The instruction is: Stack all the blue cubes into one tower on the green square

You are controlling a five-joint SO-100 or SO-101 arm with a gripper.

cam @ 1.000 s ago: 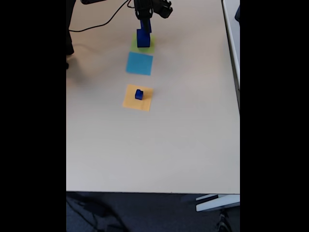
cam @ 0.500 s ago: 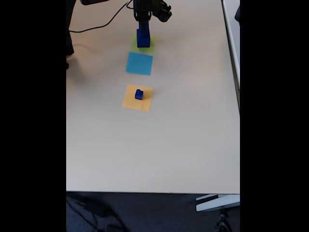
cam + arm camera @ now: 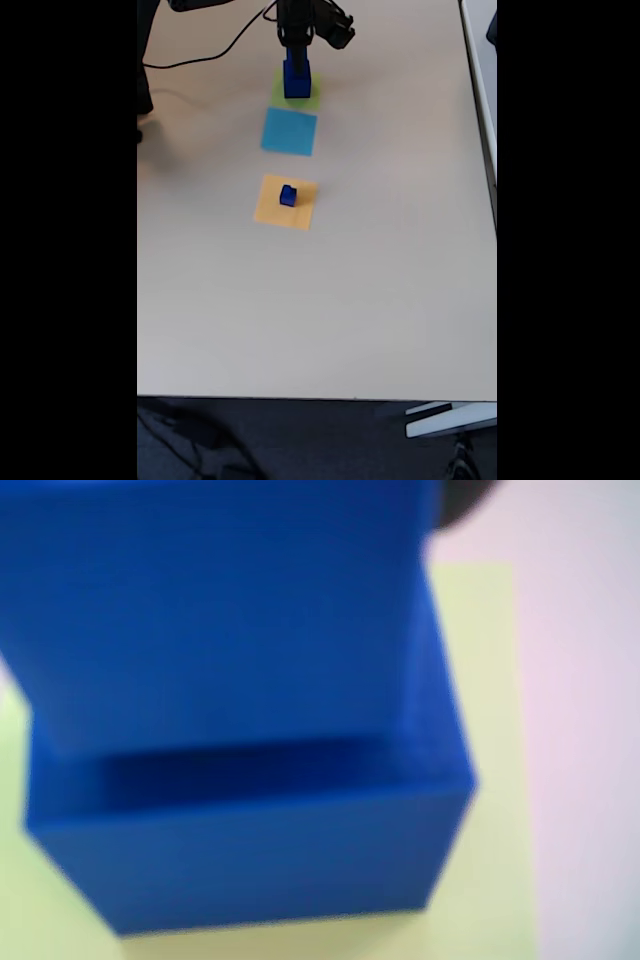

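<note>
Blue cubes (image 3: 296, 78) stacked inside green square (image 3: 309, 100) edges

Your fixed camera is looking down from high above the table (image 3: 380, 300), far from the green square (image 3: 309, 100). Your wrist camera is hovering right over that square (image 3: 490, 730); both are sharing it.

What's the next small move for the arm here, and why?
Probably open the gripper and lift straight up. In the wrist view a blue cube appears seated on the larger blue cube over the green square, so the placement looks done. One small blue cube waits on the orange square. The jaws have not let go yet.
</note>
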